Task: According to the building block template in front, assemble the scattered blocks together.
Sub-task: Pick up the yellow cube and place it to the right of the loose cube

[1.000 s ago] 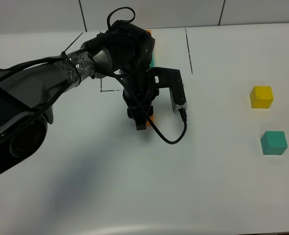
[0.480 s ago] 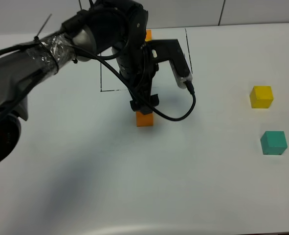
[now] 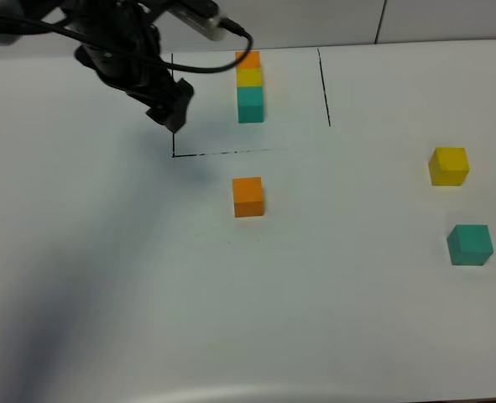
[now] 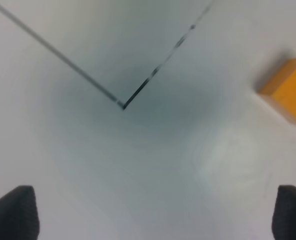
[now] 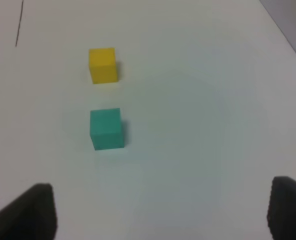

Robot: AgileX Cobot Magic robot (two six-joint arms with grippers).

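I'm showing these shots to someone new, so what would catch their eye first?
The loose orange cube sits alone mid-table, just outside the black outline that frames the orange-yellow-teal template row. The dark left gripper hangs open near the outline's left edge. Far right, a yellow cube and teal cube lie apart.

The left arm (image 3: pixel 113 46) slants down to the left claw (image 4: pixel 150 215), spread wide and empty; the right claw (image 5: pixel 160 210) likewise.
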